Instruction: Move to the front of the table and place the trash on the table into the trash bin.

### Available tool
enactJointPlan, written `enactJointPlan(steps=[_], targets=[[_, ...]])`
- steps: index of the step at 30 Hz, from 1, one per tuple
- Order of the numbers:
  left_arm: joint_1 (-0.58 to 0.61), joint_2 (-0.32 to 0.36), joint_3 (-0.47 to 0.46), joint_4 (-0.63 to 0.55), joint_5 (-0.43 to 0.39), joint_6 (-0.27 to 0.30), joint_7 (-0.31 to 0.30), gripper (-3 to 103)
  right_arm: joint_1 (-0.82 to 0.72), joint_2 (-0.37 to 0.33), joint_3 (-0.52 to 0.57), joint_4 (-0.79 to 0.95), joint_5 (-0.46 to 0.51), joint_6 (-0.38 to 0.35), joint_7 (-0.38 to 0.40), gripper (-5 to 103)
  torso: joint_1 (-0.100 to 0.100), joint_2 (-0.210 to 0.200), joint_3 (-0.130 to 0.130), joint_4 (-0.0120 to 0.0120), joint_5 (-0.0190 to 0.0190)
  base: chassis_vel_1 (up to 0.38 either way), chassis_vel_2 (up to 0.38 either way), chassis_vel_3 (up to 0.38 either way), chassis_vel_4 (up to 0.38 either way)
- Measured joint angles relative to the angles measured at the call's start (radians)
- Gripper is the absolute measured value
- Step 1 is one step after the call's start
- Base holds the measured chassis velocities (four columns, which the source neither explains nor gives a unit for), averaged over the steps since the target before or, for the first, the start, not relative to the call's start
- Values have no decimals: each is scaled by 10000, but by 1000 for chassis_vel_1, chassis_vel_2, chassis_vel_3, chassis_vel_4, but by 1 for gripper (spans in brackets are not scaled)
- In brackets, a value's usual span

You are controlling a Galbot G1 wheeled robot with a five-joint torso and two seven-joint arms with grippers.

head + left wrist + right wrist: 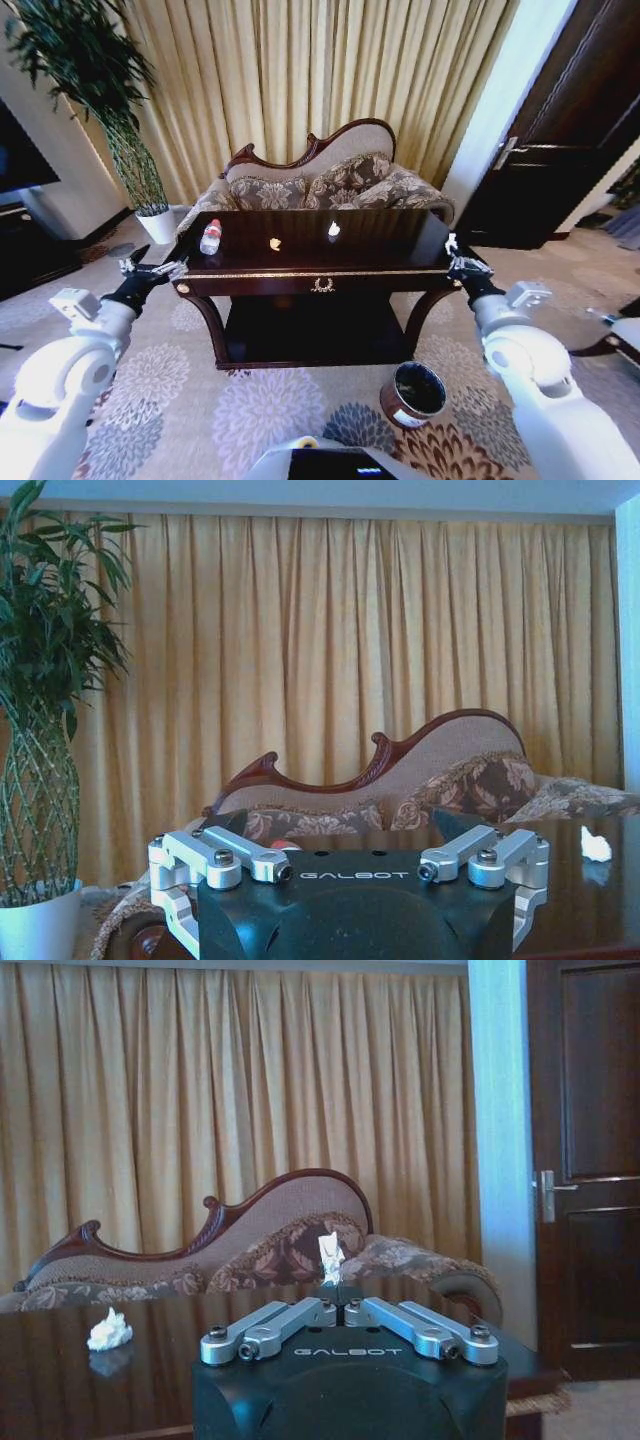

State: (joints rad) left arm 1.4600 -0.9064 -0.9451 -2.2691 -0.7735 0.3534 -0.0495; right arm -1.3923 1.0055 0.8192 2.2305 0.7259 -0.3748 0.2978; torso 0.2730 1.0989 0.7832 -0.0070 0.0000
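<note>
The dark table [320, 272] stands right in front of me. On its top lie a clear bottle [210, 237] with a red cap, an orange scrap [275, 243] and a white scrap [333, 230]. My left gripper [150, 268] hovers open at the table's left front corner, just short of the bottle. My right gripper [455, 252] is at the right front corner. In the right wrist view the right gripper [335, 1295] is shut, with a small white scrap [329, 1252] standing up out of its tips. The trash bin [413, 393] stands on the carpet by the table's right leg.
A chaise sofa [330, 180] sits behind the table before gold curtains. A potted plant [140, 190] stands back left, a black cabinet [30, 250] far left, a dark door [560, 150] at the right. Patterned carpet [250, 410] lies open between me and the table.
</note>
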Motion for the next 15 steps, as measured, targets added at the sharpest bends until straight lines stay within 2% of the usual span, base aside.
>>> enactJointPlan(steps=[5,9,11,13,15], targets=[[-52,13,-76,38,-22,1,-12,100,-8,103,-147,-349,-202,-107,-97,0,-1,1,0,2,-1,132,-107,-123,111],[-172,-12,-171,125,-95,16,-90,100,-133,466,-286,-944,-440,-169,-278,0,-2,2,-1,1,1,39,-40,-59,57],[-166,-46,-177,127,-101,19,-101,100,-227,580,-278,-1171,-481,-306,-399,0,-2,1,-1,1,1,0,0,0,0],[-144,-134,-115,117,-79,20,-108,100,-476,899,-155,-1937,-979,-753,-892,0,4,-4,2,1,-1,0,0,0,0],[-148,-172,-84,88,-71,20,-114,100,-589,1065,-116,-2320,-1205,-993,-1035,0,6,-5,3,0,-1,0,0,0,0]])
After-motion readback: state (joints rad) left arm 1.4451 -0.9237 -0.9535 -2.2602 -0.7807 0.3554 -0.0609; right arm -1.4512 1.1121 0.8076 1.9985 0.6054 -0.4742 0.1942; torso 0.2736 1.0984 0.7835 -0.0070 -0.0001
